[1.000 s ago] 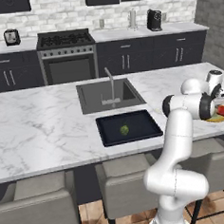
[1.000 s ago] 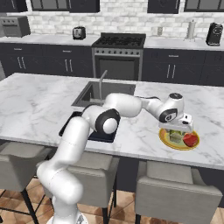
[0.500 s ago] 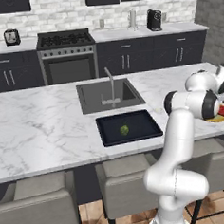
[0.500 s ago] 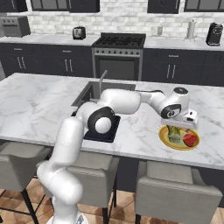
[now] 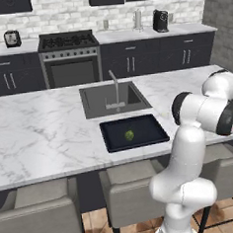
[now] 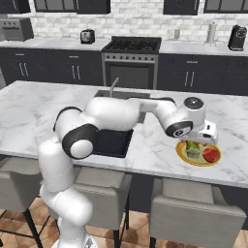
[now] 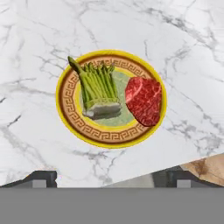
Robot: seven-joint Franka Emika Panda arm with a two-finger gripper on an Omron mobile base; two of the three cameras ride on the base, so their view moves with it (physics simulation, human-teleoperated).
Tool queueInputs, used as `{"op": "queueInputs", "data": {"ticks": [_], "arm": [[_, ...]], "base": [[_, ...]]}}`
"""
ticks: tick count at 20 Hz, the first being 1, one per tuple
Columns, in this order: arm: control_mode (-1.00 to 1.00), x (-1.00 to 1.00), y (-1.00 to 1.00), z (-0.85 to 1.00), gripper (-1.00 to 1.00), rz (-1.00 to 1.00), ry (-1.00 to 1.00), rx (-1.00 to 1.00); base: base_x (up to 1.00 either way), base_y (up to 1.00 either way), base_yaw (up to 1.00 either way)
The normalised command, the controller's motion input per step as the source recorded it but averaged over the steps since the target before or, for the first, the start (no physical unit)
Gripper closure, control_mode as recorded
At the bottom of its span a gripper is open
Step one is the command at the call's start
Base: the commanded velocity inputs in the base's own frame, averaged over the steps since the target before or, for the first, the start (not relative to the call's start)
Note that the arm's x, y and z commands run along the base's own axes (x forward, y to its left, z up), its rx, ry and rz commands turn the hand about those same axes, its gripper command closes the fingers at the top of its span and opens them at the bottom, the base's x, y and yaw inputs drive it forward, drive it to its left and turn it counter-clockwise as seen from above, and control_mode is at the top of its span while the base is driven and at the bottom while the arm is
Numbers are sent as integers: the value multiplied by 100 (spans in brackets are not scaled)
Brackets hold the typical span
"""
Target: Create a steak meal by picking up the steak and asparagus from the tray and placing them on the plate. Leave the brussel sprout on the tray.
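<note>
- The steak [image 7: 144, 100] and the asparagus [image 7: 98, 89] lie side by side on the plate [image 7: 70, 114].
- The gripper [image 7: 105, 177] hangs above them, jaws apart, holding nothing.
- The brussel sprout [image 5: 129, 135] sits on the tray [image 5: 154, 135].

You saw the arm draw up and away from the plate [image 6: 198, 156] over the last second. A second ago the gripper [image 7: 105, 177] sat low, right over the food at the plate's edge; it rose clear, and in the right base view the hand came to hang above the plate. In the left base view the wrist swung further right, so the plate slipped behind the arm. The steak [image 7: 144, 100] and asparagus [image 7: 98, 91] were left lying side by side on the plate, uncovered.
</note>
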Motion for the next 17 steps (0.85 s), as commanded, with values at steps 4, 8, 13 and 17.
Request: {"op": "queueInputs", "data": {"ticks": [4,8,13,17], "arm": [[-100,-57,57,56,-100,0,-27,-11],[-100,-54,54,66,-100,0,-19,-12],[-100,-56,57,66,-100,0,-9,-14],[-100,-46,55,52,-100,3,-10,-18]], "base": [[0,0,0],[0,0,0],[0,0,0],[0,0,0]]}}
